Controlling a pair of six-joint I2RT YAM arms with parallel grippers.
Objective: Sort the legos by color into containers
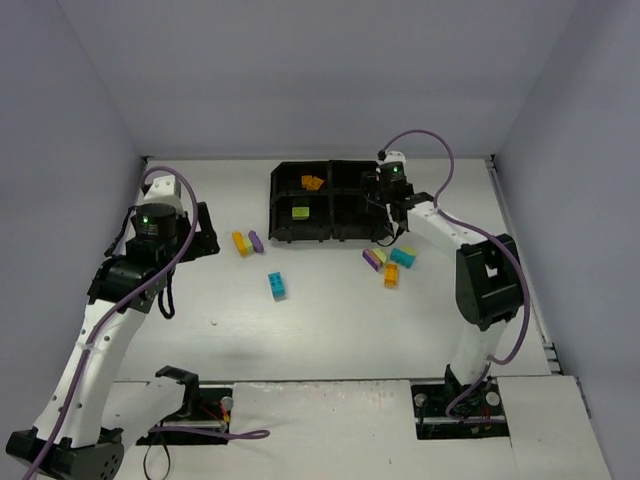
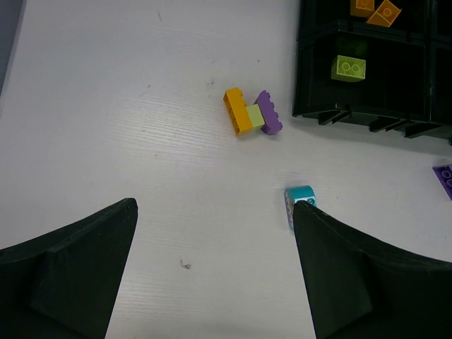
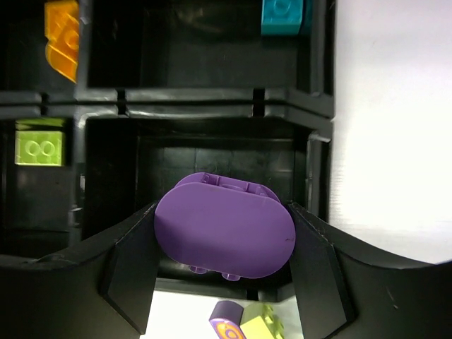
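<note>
Right fingers (image 3: 127,282) gripped a rounded purple brick (image 3: 224,236) above the seemingly empty compartment (image 3: 212,152) at the black tray's (image 3: 205,99) five o'clock corner, apparently to start the purple bin. Left fingers (image 2: 70,268) hung wide open over the surface (image 2: 141,106), a teal brick (image 2: 300,201) at their four o'clock.

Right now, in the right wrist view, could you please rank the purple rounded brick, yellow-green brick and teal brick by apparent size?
1. purple rounded brick: largest, though nearest the camera, in the right gripper.
2. yellow-green brick and teal brick look alike; the frame edge crops the teal one.
</note>
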